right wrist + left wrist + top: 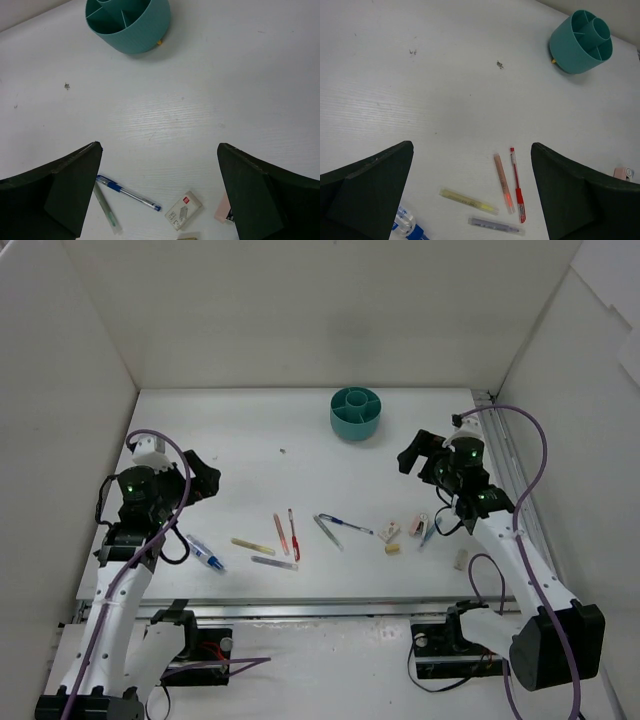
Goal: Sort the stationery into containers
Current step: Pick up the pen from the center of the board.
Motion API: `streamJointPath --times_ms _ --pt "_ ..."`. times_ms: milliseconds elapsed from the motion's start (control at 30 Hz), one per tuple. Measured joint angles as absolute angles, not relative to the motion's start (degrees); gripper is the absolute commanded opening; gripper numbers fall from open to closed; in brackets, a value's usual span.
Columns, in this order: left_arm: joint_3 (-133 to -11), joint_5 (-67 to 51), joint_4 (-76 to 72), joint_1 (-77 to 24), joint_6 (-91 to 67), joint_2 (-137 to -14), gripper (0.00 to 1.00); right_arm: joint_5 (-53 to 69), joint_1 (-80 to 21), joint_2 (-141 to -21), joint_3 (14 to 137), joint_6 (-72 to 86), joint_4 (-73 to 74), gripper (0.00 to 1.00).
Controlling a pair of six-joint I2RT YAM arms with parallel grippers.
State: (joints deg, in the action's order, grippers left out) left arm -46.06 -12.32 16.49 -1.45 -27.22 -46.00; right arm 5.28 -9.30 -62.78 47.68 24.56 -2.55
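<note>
The teal organiser cup (356, 412) stands at the back of the table, also seen in the left wrist view (581, 42) and the right wrist view (130, 25). Pens lie in a loose row near the front: blue-and-white (205, 553), yellow (468, 200), grey (496, 226), orange (503, 182), red (517, 185), a blue pen (128, 192) and a pale green one (106, 207). A white eraser (184, 210) and a pink one (222, 210) lie further right. My left gripper (471, 149) hovers open above the left pens. Above the erasers my right gripper (159, 146) is open too, holding nothing.
White walls close in the table on three sides. A further pen (428, 532), a cream eraser (393, 549) and a pale block (461, 559) lie by the right arm. Purple cables run along both arms.
</note>
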Motion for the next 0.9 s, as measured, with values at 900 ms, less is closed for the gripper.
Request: streamJointPath --times_ms 900 --pt "-45.1 -13.3 16.5 -1.9 -27.2 -46.4 1.00 4.5 -35.0 -92.8 59.8 -5.1 14.3 0.86"
